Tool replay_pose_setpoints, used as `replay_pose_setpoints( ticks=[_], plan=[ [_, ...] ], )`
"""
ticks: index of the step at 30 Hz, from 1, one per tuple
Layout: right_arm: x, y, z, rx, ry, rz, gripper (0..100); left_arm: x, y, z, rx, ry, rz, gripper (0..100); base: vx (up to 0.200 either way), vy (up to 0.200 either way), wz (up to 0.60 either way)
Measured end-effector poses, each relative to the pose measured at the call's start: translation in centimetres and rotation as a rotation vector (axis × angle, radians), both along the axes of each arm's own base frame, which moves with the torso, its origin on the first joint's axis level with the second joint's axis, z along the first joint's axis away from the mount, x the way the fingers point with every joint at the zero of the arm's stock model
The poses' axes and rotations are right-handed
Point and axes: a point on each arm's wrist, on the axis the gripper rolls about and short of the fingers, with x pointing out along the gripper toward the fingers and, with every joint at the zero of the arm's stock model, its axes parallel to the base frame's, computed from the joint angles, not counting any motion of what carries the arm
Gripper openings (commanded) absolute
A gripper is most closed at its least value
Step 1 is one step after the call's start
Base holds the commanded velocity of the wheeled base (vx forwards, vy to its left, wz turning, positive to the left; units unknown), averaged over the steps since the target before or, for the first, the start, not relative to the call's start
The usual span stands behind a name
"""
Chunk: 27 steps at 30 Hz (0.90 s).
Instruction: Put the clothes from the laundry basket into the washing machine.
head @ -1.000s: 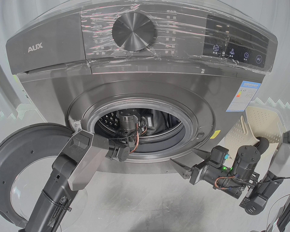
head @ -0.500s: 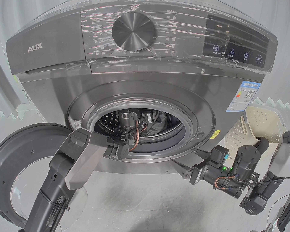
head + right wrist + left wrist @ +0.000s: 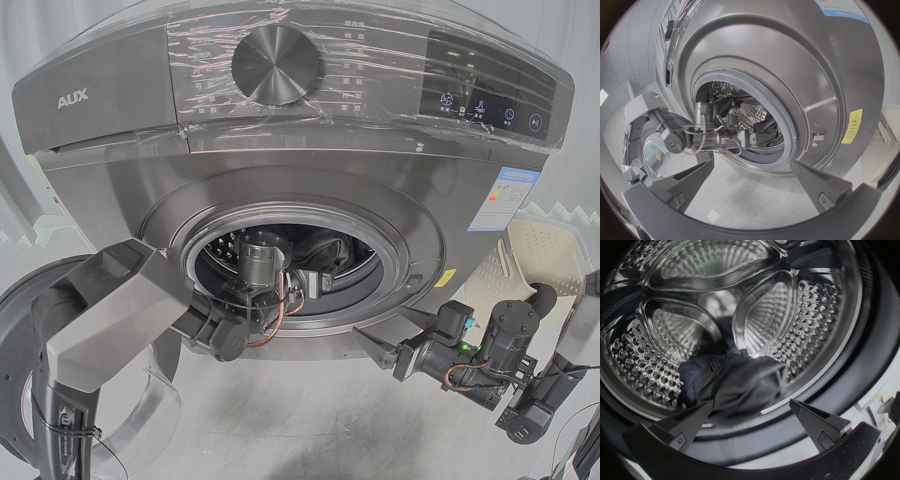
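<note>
So the dark grey clothes (image 3: 740,383) sit inside the silver front-loading washing machine (image 3: 387,187). The left hand (image 3: 751,402) hangs right at its round mouth, spread wide and empty. The right hand (image 3: 377,320) hovers just below that mouth, also released.

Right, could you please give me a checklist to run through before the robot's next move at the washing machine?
1. Round dark grey washer door swung open: ok.
2. Left gripper at the drum mouth, jaws open and empty: ok.
3. Dark grey garment lying inside the perforated steel drum: ok. Clear of the front lip: cannot tell.
4. Right gripper outside, below the opening, jaws open and empty: ok.
5. Cream perforated plastic laundry basket emptied: cannot tell.
</note>
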Motion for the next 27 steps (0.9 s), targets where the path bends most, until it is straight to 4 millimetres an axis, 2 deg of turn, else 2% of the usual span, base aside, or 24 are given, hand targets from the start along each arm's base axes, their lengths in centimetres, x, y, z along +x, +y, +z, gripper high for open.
replay_pose_setpoints(
  ticks=[5, 13, 20, 27],
  plan=[
    [0.0, 0.0, 0.0, -0.001, 0.001, -0.001, 100, -3.5, 1.1, 0.2, 0.044, 0.053, -0.056, 100, 0.000, 0.000, 0.00],
    [-0.5, -0.3, 0.1, -0.006, 0.005, 0.003, 100, -8.6, 2.2, 1.0, 0.050, 0.039, -0.134, 100, 0.000, 0.000, 0.00],
    [-1.9, -1.3, 0.8, -0.005, -0.003, 0.003, 100, -14.1, 3.3, 4.1, 0.009, -0.013, -0.205, 100, 0.000, 0.000, 0.00],
    [-4.2, -3.6, 2.0, 0.005, -0.024, -0.016, 100, -20.1, 6.7, 6.6, -0.033, -0.050, -0.260, 100, 0.000, 0.000, 0.00]
  ],
)
